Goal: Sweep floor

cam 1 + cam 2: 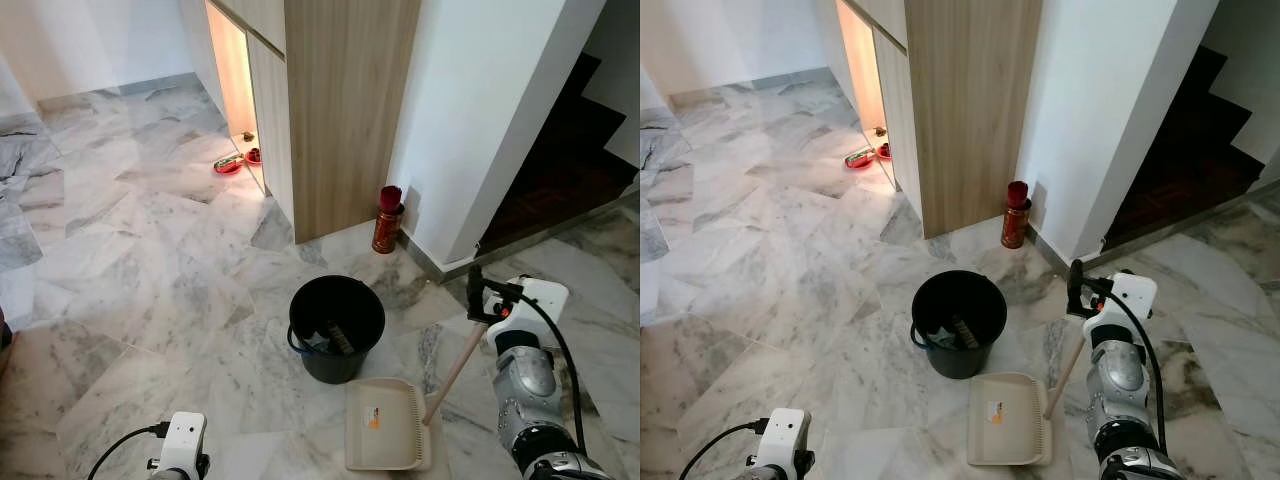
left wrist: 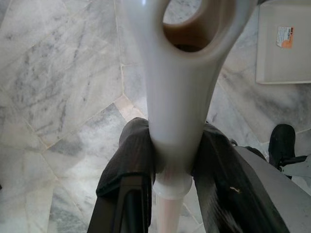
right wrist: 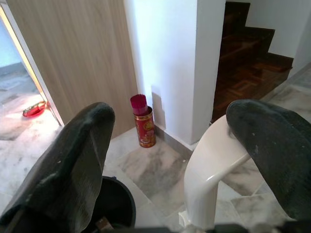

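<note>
My left fingers (image 2: 165,160) clamp a white handle (image 2: 187,73); right fingers (image 3: 175,160) straddle the dustpan (image 1: 385,425) handle, spread wide. Sweeping seems about done.

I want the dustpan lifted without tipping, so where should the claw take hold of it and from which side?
Take the dustpan by its handle, near the top, coming from the right. The handle slants up that way from the pan, and the right claw is open around its end.
</note>
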Tool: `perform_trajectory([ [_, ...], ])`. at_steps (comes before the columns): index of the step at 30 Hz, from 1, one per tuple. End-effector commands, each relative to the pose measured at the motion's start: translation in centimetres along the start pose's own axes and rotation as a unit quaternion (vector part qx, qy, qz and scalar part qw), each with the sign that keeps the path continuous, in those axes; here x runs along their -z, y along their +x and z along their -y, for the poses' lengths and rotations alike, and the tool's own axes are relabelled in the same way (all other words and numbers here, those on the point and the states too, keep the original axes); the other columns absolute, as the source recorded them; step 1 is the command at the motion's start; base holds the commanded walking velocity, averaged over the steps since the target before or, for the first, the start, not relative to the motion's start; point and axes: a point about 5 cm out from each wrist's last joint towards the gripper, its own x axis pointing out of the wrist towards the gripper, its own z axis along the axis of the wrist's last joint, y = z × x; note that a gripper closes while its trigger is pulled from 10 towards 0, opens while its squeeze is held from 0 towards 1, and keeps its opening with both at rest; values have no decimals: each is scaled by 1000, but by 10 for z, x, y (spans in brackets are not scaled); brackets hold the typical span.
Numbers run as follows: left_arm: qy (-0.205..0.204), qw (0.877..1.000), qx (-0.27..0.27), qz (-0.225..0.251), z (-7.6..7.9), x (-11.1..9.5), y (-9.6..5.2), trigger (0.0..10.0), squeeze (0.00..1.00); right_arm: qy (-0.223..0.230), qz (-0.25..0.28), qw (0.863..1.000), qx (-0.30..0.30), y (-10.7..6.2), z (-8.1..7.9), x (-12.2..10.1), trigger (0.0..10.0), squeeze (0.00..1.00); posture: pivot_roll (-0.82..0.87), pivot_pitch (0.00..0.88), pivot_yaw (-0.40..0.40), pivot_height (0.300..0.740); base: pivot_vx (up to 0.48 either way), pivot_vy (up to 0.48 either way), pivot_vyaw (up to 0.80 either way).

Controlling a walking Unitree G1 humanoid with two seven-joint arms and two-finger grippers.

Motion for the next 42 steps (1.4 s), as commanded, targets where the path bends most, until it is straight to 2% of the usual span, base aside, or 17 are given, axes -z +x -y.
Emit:
perform_trajectory([
  [1,8,1000,-7,3,-5,0,-1,10000,0,-7,-21,1000,8,-4,6,7,10000,1000,27,0,28,740,0,0,0],
  [4,14,1000,-5,2,-5,1,-1,10000,0,-13,-27,999,13,-5,7,9,10000,1000,29,0,27,740,0,0,0],
  [6,15,1000,-5,2,-5,1,-1,10000,0,-34,-35,999,14,-6,8,11,10000,1000,29,0,28,740,0,0,0],
  [12,17,1000,-5,2,-6,1,-1,10000,0,-35,-28,998,38,-7,12,10,10000,1000,30,0,33,740,0,0,0],
  [13,19,1000,-5,2,-7,1,-1,10000,0,-33,-19,996,78,-6,20,7,10000,1000,33,0,38,740,0,0,0],
  [14,20,1000,-6,2,-7,1,-2,10000,0,-29,-15,995,91,-6,23,5,10000,1000,33,0,38,740,0,0,0],
  [19,22,1000,-6,2,-8,1,-2,10000,0,-7,-1,995,101,-5,26,1,10000,1000,33,0,41,740,0,0,0],
  [20,23,1000,-6,2,-8,1,-2,10000,0,-3,0,995,103,-4,26,0,10000,98,34,0,42,740,0,0,0],
  [21,24,1000,-6,2,-9,1,-2,10000,0,2,-1,994,105,-4,26,0,10000,98,33,0,43,740,0,0,0],
  [22,24,1000,-6,2,-9,1,-2,10000,0,10,0,994,107,-4,27,-1,10000,0,33,0,43,740,0,0,0],
  [31,26,1000,-7,3,-9,0,-2,10000,0,32,34,995,90,3,18,-13,10000,0,37,0,41,740,0,0,0],
  [34,27,1000,-8,5,-9,0,-2,10000,0,44,72,994,74,11,12,-30,10000,0,38,0,40,740,0,0,0],
  [37,26,1000,-8,5,-9,0,-2,10000,0,46,83,993,69,13,10,-35,10000,0,38,0,40,740,0,0,0],
  [39,26,1000,-8,5,-9,-1,-2,10000,0,47,111,991,55,18,5,-50,10000,0,36,0,40,740,0,0,0],
  [42,26,1000,-8,5,-9,-1,-2,10000,0,46,115,991,52,20,4,-53,10000,0,35,0,40,740,0,0,0],
])
